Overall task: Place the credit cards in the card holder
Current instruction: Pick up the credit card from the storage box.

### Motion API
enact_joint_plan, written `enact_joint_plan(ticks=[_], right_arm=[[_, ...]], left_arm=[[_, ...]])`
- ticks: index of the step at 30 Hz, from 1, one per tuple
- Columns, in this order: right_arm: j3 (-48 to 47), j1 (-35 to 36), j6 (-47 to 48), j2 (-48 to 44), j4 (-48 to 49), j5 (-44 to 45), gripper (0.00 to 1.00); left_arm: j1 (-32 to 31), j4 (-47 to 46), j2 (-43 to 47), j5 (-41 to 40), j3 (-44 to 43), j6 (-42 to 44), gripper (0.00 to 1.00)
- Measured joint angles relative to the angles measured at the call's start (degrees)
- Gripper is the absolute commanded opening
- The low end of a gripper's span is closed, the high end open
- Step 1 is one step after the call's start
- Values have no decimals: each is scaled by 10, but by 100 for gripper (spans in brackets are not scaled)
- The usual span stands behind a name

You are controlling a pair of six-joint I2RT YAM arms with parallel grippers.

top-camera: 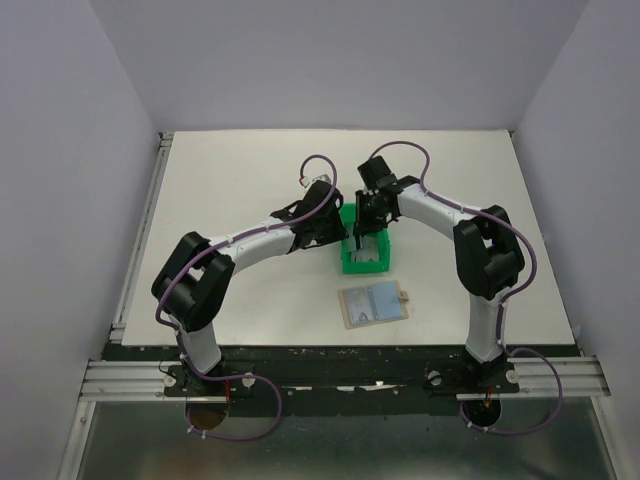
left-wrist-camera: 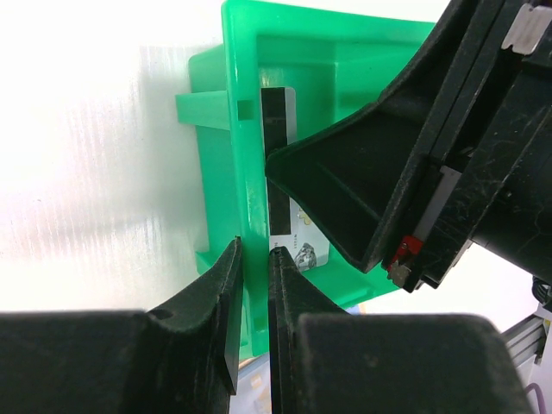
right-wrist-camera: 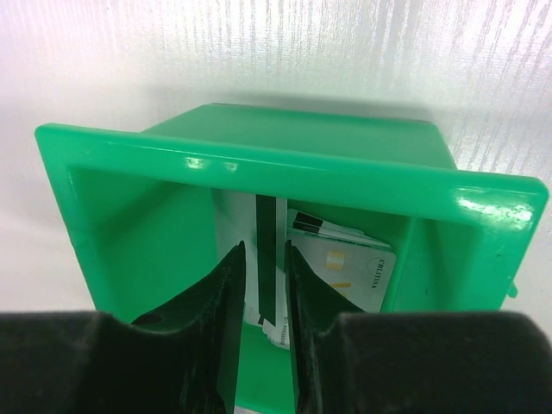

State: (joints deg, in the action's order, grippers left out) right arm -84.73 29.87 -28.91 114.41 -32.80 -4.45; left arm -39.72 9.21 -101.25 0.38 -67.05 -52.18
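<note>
Inside the green bin (right-wrist-camera: 285,168), right claw (right-wrist-camera: 265,250) narrowly straddles 1 credit card (right-wrist-camera: 266,220); left claw (left-wrist-camera: 254,246) clamps its wall.

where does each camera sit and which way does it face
Top external: above and behind the bases, looking down on the table; left arm and right arm show whole, plus the green bin and open card holder.
Right wrist: on the right arm, looking into the bin; the right claw stands either side of an upright striped card.
Left wrist: on the left arm, looking along the left claw, which straddles the bin's wall; the right claw intrudes.
Shared: both wrist views show bin and striped card.
</note>
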Motion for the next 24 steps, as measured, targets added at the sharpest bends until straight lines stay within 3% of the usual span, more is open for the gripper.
enact_joint_plan(ticks=[24], right_arm=[[61, 2, -7, -28, 80, -62, 30]], left_arm=[[-1, -1, 0, 0, 0, 0, 17]])
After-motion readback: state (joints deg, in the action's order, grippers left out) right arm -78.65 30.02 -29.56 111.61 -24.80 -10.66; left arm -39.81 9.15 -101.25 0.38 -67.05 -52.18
